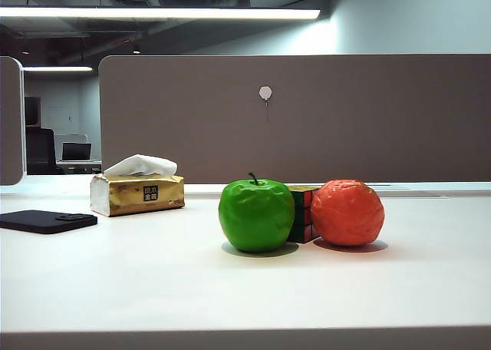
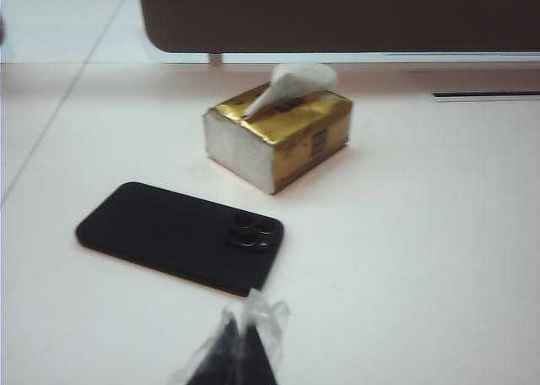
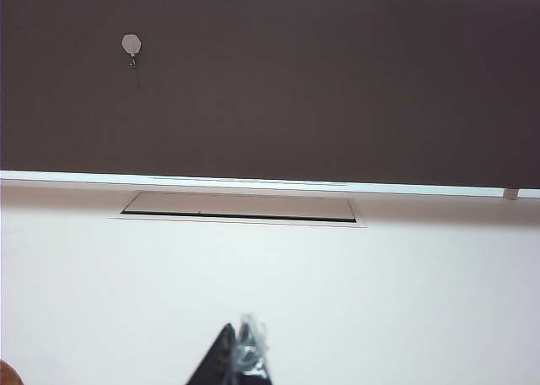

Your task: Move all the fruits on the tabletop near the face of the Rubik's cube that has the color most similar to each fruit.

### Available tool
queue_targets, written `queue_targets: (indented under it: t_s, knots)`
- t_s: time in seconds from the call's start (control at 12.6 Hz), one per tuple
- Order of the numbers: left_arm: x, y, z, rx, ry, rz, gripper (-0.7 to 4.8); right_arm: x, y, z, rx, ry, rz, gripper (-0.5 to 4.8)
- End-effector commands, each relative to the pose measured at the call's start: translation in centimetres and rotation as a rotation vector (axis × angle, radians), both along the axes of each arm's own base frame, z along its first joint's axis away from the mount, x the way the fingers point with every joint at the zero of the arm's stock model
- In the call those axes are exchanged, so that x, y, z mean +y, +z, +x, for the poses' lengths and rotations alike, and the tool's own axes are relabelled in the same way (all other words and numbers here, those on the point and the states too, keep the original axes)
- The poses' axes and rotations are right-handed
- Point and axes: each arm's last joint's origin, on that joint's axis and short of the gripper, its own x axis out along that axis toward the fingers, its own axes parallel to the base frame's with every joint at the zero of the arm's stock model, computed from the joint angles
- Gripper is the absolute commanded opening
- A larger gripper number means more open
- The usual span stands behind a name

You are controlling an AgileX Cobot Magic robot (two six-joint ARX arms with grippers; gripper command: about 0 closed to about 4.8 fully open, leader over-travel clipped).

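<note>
Plainly, both fruits already sit against the Rubik's cube [image 1: 303, 213] near the middle of the white table [image 1: 153, 281]: the green apple [image 1: 256, 215] on its left in the exterior view, overlapping the green face, and the orange-red fruit [image 1: 347, 212] on its right, just beside the red-pink stickers. Whether either truly touches the cube I cannot tell.

The apple is glossy and smooth with faint facets and a thin dark stem — probably a hard, light imitation, so slippery under narrow fingers. I would judge the safest hold to be across its widest girth, clear of the stem. The orange-red fruit is matt and deeply wrinkled, a surface that should give better friction; it too wants a grip across its middle. The cube is small, stiff and sharp-edged, and likely light enough to slide if a fruit is nudged.

Neither arm shows in the exterior view. The left pincer [image 2: 239, 351] hangs short of a flat black phone [image 2: 179, 235], with a gold foil tissue pack [image 2: 278, 136] beyond; its dark, film-wrapped tips appear drawn together. The right pincer [image 3: 234, 361] hovers over bare table facing the brown partition [image 3: 337, 81], tips likewise looking closed and empty.
</note>
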Motion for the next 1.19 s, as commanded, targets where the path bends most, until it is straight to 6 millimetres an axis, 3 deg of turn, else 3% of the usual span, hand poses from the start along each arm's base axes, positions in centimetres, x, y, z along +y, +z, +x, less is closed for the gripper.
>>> queue_targets:
  t_s: [0.08, 0.4, 0.72, 1.03, 1.11, 1.19]
  knots:
    - [0.4, 0.2, 0.1, -0.02, 0.032, 0.002, -0.05, 0.0, 0.2, 0.0, -0.023, -0.013, -0.015, -0.01]
    - [0.6, 0.2, 0.1, -0.023, 0.038, 0.026, -0.05, -0.2, 0.2, 0.0, -0.023, -0.064, -0.02, -0.01]
    - [0.5, 0.2, 0.1, -0.023, -0.01, 0.019, -0.05, 0.2, 0.2, 0.0, -0.024, 0.059, -0.03, -0.01]
    - [0.6, 0.2, 0.1, -0.029, 0.044, 0.026, -0.05, 0.2, 0.2, 0.0, -0.024, 0.06, -0.03, -0.01]
    - [0.6, -2.0, 0.0, -0.009, 0.054, -0.082, -0.05, 0.2, 0.2, 0.0, -0.021, 0.069, -0.031, -0.01]
    - [0.6, -2.9, -0.1, -0.024, 0.044, -0.108, -0.05, 0.2, 0.2, 0.0, -0.02, 0.069, -0.031, -0.01]
